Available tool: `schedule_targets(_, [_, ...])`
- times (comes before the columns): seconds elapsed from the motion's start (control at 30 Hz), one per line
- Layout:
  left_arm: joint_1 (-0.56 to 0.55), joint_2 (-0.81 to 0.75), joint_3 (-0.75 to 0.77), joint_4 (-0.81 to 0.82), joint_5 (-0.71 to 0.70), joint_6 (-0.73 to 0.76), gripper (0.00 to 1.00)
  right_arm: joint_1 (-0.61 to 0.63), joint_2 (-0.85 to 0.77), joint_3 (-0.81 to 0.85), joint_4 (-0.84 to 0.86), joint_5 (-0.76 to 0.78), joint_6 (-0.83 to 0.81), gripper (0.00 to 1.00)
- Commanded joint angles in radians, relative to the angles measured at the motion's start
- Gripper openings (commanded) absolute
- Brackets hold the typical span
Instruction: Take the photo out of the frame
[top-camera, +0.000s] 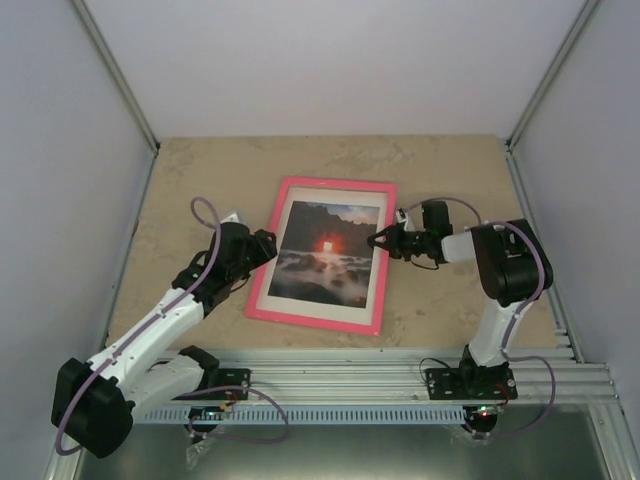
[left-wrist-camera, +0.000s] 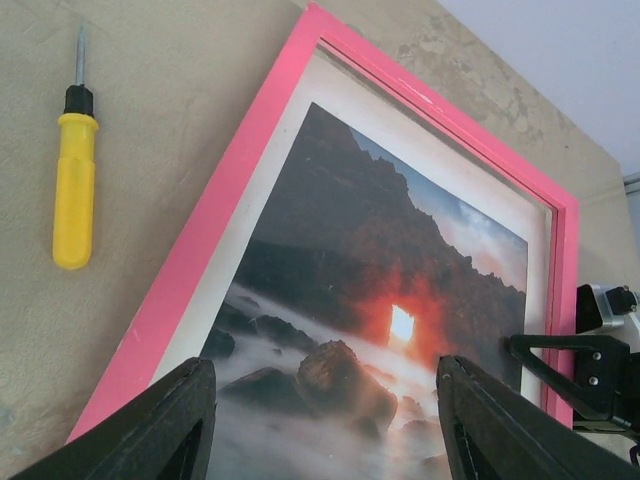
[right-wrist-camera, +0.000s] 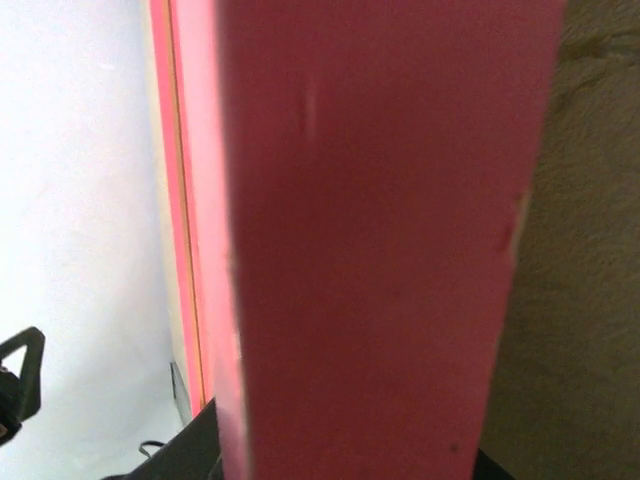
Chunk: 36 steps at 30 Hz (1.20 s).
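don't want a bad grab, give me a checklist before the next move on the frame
1. photo in frame: ok, face up.
2. left gripper open: ok, by the frame's left edge.
3. right gripper holding the frame's right edge: ok, pink fills its view.
4. screwdriver clear of frame: ok, apart on the table.
5. frame's back reachable: not ok, it lies face up.

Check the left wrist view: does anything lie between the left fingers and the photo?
Nothing visible. The left fingers stand open over the photo; the pink frame only rims it, and the yellow screwdriver lies aside. Glass cannot be ruled out.
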Motion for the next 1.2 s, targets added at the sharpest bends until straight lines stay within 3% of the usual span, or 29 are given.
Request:
schedule_targets(0.0, [-0.003, 0.008, -0.006, 0.026, -0.01, 0.015, 0.63, 0.019, 0.053, 0.059, -0.161, 0.066, -0.332, 0.01])
schedule_targets(0.47, [-0.003, -0.024, -0.029, -0.016, -0.108, 0.016, 0.62, 0.114, 0.111, 0.242, -0.33, 0.175, -0.376, 0.05])
schedule_targets(0.57, [-0.003, -0.009, -0.037, -0.01, -0.11, 0.015, 0.62, 0.116, 0.11, 0.241, -0.33, 0.197, -0.345, 0.18])
schedule_targets(0.87, [-0.003, 0.019, -0.05, -0.005, -0.137, 0.016, 0.62, 0.101, 0.102, 0.217, -0.323, 0.214, -0.327, 0.41])
schedule_targets(1.17, [-0.001, 0.041, -0.056, -0.017, -0.195, 0.025, 0.61, 0.07, 0.042, 0.181, -0.382, 0.296, -0.365, 0.56])
